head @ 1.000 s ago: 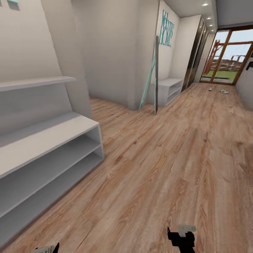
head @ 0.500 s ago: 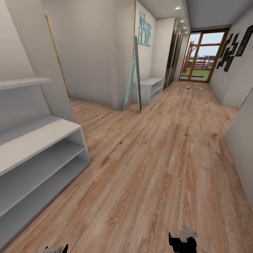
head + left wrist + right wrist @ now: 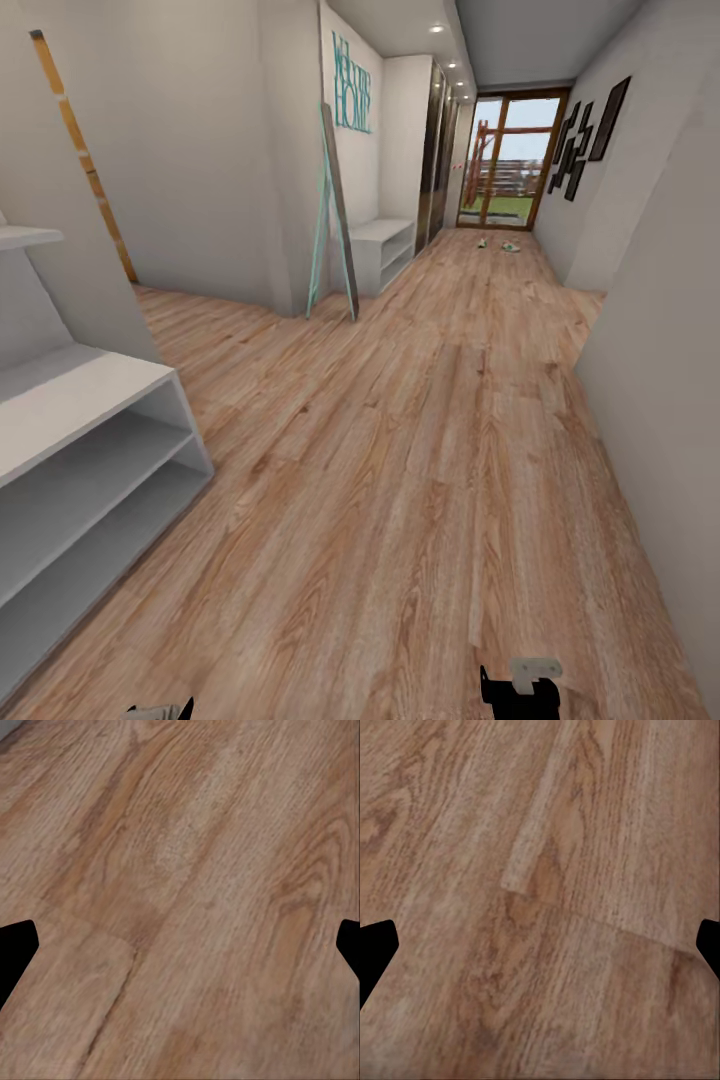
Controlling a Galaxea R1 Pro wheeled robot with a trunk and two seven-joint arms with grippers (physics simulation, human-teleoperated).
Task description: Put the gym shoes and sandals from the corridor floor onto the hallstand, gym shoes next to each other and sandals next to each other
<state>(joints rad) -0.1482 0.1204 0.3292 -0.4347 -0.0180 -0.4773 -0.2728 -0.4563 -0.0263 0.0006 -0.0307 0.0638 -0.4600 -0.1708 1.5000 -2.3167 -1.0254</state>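
Observation:
The pale grey hallstand (image 3: 95, 392) stands at the near left of the head view, its two open shelf levels bare. Far down the corridor floor (image 3: 420, 450), near the glass door, lie two tiny pale greenish shapes (image 3: 482, 242) (image 3: 510, 247), apparently the gym shoes, too small to be sure. The sandals are out of view. My right gripper (image 3: 520, 688) and left gripper (image 3: 160, 712) peek in at the picture's bottom edge. In the wrist views, the left gripper (image 3: 180, 952) and right gripper (image 3: 540, 952) are open over bare planks, holding nothing.
A tall leaning mirror (image 3: 335, 215) and a second low white bench (image 3: 385, 245) stand at the left wall further on. A grey wall (image 3: 660, 380) closes in on the right. A side passage with an orange-edged board (image 3: 80, 150) opens behind the hallstand.
The whole view has swung to the right: the hallstand has slid toward the left edge and the corridor's end now sits nearer the centre, still right of it. Both grippers look unchanged.

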